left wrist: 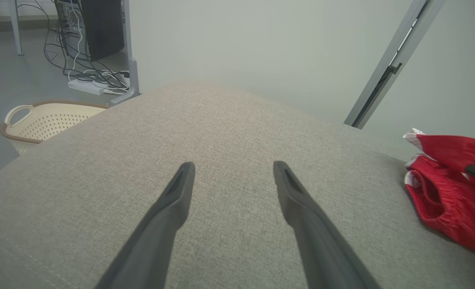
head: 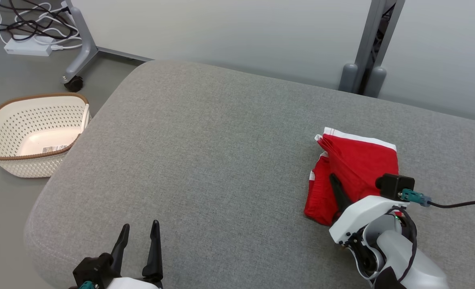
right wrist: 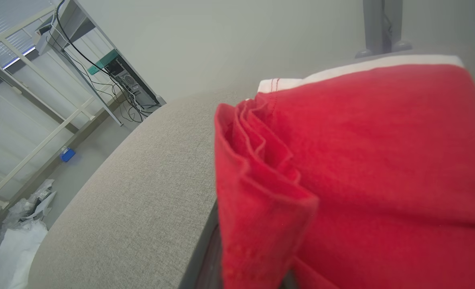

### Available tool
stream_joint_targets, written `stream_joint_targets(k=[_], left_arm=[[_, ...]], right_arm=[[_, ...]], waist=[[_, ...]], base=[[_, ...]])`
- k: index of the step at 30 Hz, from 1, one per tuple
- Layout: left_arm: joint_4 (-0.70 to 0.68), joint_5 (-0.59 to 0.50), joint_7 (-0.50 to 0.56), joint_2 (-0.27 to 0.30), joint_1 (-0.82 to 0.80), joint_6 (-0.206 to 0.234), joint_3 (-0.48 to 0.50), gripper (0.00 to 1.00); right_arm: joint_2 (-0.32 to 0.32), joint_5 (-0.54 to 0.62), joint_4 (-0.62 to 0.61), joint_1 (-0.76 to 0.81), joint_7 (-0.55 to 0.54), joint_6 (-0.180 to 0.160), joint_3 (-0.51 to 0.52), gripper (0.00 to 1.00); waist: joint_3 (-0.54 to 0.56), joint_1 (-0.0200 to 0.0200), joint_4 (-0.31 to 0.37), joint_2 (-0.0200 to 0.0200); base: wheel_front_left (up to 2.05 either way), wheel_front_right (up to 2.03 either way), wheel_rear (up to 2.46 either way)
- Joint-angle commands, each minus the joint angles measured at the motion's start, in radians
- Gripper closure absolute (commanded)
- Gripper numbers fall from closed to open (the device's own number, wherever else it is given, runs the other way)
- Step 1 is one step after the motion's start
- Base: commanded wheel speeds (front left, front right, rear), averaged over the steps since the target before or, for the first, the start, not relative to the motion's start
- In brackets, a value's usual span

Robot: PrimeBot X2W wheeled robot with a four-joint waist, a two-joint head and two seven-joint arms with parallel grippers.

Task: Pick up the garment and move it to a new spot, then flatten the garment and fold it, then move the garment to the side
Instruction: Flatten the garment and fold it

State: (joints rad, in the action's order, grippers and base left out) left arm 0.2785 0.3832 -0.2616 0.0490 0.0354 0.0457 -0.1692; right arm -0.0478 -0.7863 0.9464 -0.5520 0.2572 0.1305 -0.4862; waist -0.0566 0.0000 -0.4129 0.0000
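**Now: right hand closed in the red cloth, left hand spread and empty**

My right hand [head: 335,184] has its two long dark fingers pressed together, pinching the red cloth garment [head: 362,160] with a white band along one edge. From the head camera I see one finger lying across the near part of the cloth. On the right wrist camera the garment [right wrist: 362,160] bunches in folds directly over the fingers, so I cannot see the pinch point itself.

My left hand [head: 140,225] sits at the near edge with its fingers spread wide. It holds nothing and is well apart from the garment [left wrist: 446,200], which shows at the right edge of its wrist camera.

The garment lies folded on the right part of the grey woven padded surface [head: 221,160]. On the grey floor [head: 5,200] to the left stands a cream perforated plastic basket with a brown rim [head: 21,168], just beside the surface's corner. Farther back, a white power strip [head: 27,47] and tangled cables [head: 21,16] lie near a grey castor leg [head: 81,48]. A grey metal post [head: 372,40] rises against the pale wall.
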Motion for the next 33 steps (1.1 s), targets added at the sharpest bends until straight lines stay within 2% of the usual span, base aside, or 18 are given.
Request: stream_joint_targets(k=[1,7,8,9,18,23,28,33], left_arm=[[0.001,0.009,-0.003,0.004,-0.006,0.007,-0.002,0.00],[0.002,0.022,-0.003,0.004,-0.013,0.011,-0.018,0.00],[0.004,0.026,-0.003,0.004,-0.014,0.012,-0.021,0.00],[0.004,0.025,-0.003,0.004,-0.016,0.012,-0.024,0.00],[0.018,0.030,-0.003,0.004,-0.020,0.016,-0.023,0.00],[0.021,0.021,-0.003,0.004,-0.017,0.012,-0.018,0.00],[0.018,0.012,-0.003,0.004,-0.004,0.009,-0.003,0.00],[-0.001,0.003,-0.003,0.004,0.011,0.003,0.009,0.00]], right_arm=[[-0.007,-0.010,0.000,0.002,0.008,0.001,-0.009,1.00],[-0.006,-0.062,0.045,-0.005,0.003,0.001,-0.058,1.00],[-0.006,-0.074,0.048,-0.004,-0.002,0.001,-0.068,0.67],[-0.006,-0.091,0.058,-0.002,-0.006,0.001,-0.072,0.00],[-0.007,-0.184,0.011,-0.013,-0.003,0.001,-0.180,0.00],[-0.006,-0.241,-0.054,-0.002,-0.011,0.001,-0.258,0.00],[-0.008,-0.303,-0.109,-0.001,-0.021,0.001,-0.319,0.00],[-0.007,-0.290,-0.084,-0.046,-0.001,0.001,-0.305,0.00]], waist=[[-0.004,0.0000,-0.004,0.0000],[-0.020,0.0000,-0.014,0.0000],[-0.022,0.0000,-0.016,0.0000],[-0.023,0.0000,-0.017,0.0000],[-0.010,0.0000,-0.001,0.0000],[0.012,0.0000,0.025,0.0000],[0.040,0.0000,0.067,0.0000],[0.072,0.0000,0.132,0.0000]], base=[[0.00,0.00,0.00],[0.00,0.00,0.00],[0.00,0.00,0.00],[0.00,0.00,0.00],[0.00,0.00,0.00],[0.00,0.00,0.00],[0.00,0.00,0.00],[0.00,0.00,0.00]])
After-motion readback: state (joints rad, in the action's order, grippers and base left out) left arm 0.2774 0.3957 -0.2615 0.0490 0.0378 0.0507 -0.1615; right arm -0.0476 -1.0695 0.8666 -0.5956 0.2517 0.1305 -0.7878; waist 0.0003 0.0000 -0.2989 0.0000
